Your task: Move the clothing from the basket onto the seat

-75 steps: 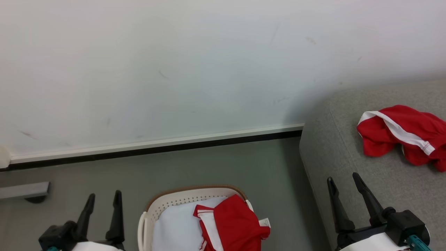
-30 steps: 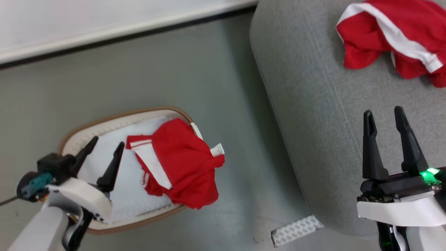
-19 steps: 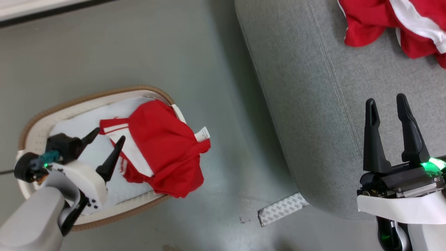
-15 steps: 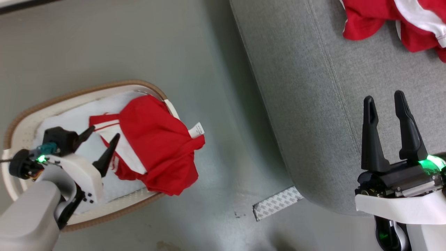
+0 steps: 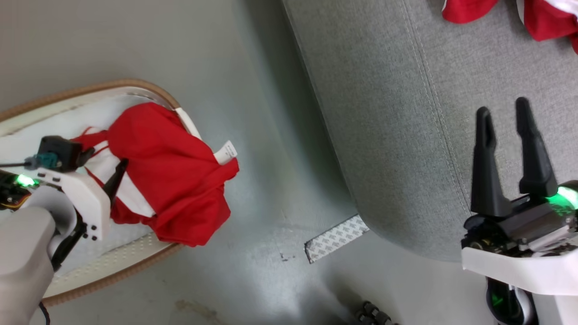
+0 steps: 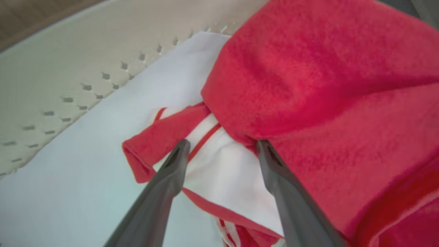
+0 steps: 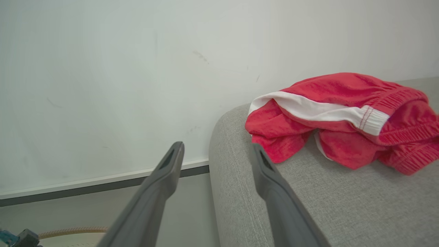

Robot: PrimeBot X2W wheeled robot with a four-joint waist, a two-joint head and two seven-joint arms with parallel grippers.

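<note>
Home-type living room corner. Grey fabric sofa point(image 5: 397, 113) beside a plain white wall point(image 7: 103, 68) with scuff marks and a skirting board point(image 7: 103, 187). Smooth grey-green floor point(image 5: 253, 113). Cream laundry basket point(image 5: 108, 259) on the floor with red sportswear point(image 5: 171, 180) in it. More red sportswear on the sofa.
</note>
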